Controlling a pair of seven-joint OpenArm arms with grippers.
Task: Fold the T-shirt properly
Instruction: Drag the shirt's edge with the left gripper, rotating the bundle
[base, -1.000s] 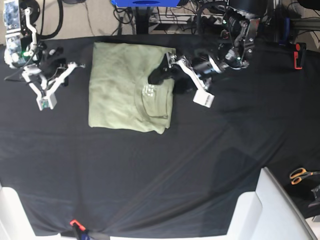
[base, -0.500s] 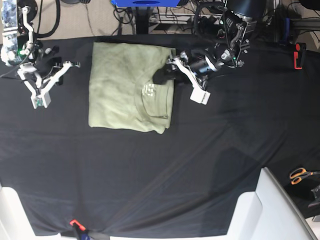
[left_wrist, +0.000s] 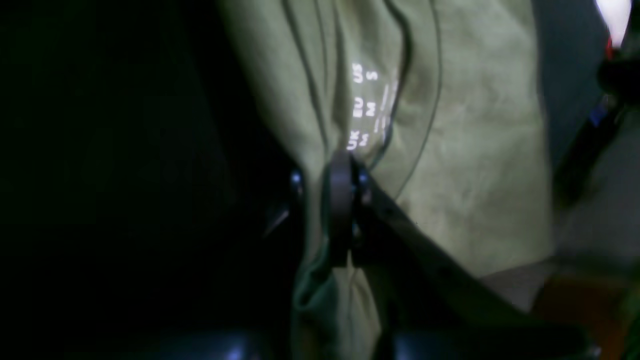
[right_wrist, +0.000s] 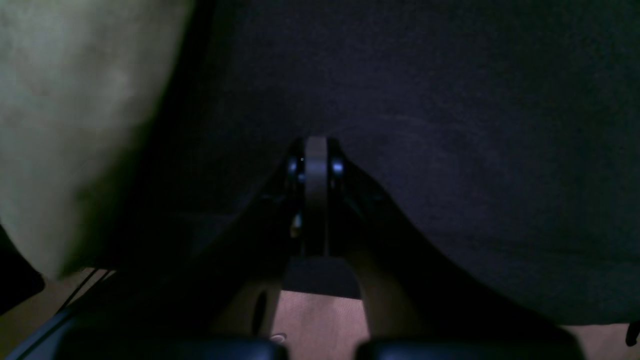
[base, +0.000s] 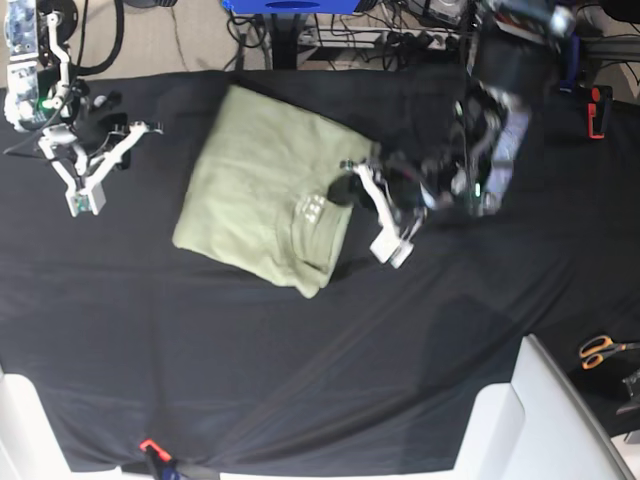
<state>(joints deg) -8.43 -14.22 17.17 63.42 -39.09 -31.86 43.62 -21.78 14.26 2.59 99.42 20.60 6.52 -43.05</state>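
Folded T-shirt (base: 255, 190) lies skewed (neck label toward the left claw (base: 345, 192)).

In the left wrist view the T-shirt (left_wrist: 465, 165) runs off the top and bottom edges, the white label (left_wrist: 367, 107) print is smeared so only a few size letters can be made out, and the cloth pinched at the left gripper (left_wrist: 342, 200) hides how the jaws meet. In the right wrist view the shirt is only a soft, out-of-focus pale patch cut by the left edge, and the surface (right_wrist: 450, 125) is dark but shows its cloth texture and faint creases. From the base view the scissors (base: 603, 350) are cut by the right edge, and the left arm's blur hides the shirt edge it covers
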